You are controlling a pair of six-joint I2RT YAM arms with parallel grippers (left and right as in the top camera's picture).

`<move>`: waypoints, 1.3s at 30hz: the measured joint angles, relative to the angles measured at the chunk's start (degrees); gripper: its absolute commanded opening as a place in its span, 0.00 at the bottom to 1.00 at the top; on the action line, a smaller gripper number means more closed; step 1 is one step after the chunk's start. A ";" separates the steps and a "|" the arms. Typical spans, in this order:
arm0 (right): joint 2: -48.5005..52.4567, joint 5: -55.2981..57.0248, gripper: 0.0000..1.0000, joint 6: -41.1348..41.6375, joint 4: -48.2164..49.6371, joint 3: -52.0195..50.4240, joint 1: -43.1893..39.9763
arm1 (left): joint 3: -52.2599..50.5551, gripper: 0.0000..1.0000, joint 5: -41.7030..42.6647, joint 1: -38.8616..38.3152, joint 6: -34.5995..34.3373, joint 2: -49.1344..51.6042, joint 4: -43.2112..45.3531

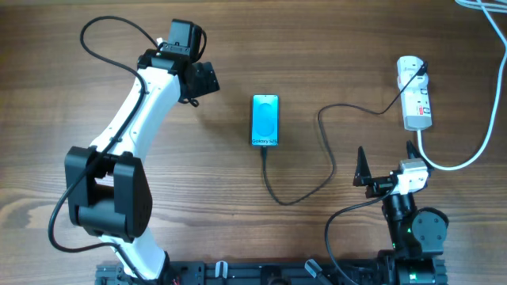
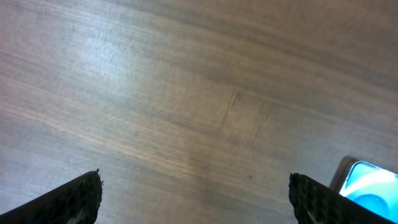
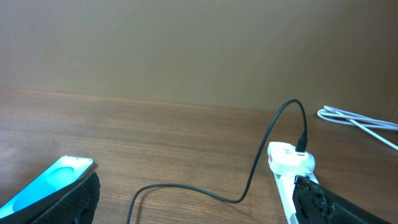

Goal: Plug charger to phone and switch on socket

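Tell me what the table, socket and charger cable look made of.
Table: wood or wood-look laminate, matte, grain lines visible. Socket: smooth white plastic, moulded rounded body. Charger: thin black cable, probably rubbery sheath, since it lies in soft loops.

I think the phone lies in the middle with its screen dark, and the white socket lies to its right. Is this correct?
Not quite. The phone does lie in the middle, but its screen is lit bright cyan, not dark; the overhead view shows this. The white socket does lie to its right.
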 measured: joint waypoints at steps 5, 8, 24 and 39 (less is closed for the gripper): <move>0.00 0.00 1.00 0.00 0.00 0.00 0.00 | -0.28 1.00 -0.02 0.00 0.00 -0.28 -0.63; 0.00 0.00 1.00 0.00 0.00 0.00 0.00 | -3.02 1.00 -0.11 0.00 0.00 -2.67 1.03; -0.02 0.02 1.00 0.00 0.00 0.00 0.00 | -33.68 1.00 -0.98 0.00 1.29 -37.64 10.82; -0.02 0.02 1.00 0.00 -0.02 0.00 0.00 | -53.59 1.00 1.14 0.55 9.73 -63.28 18.84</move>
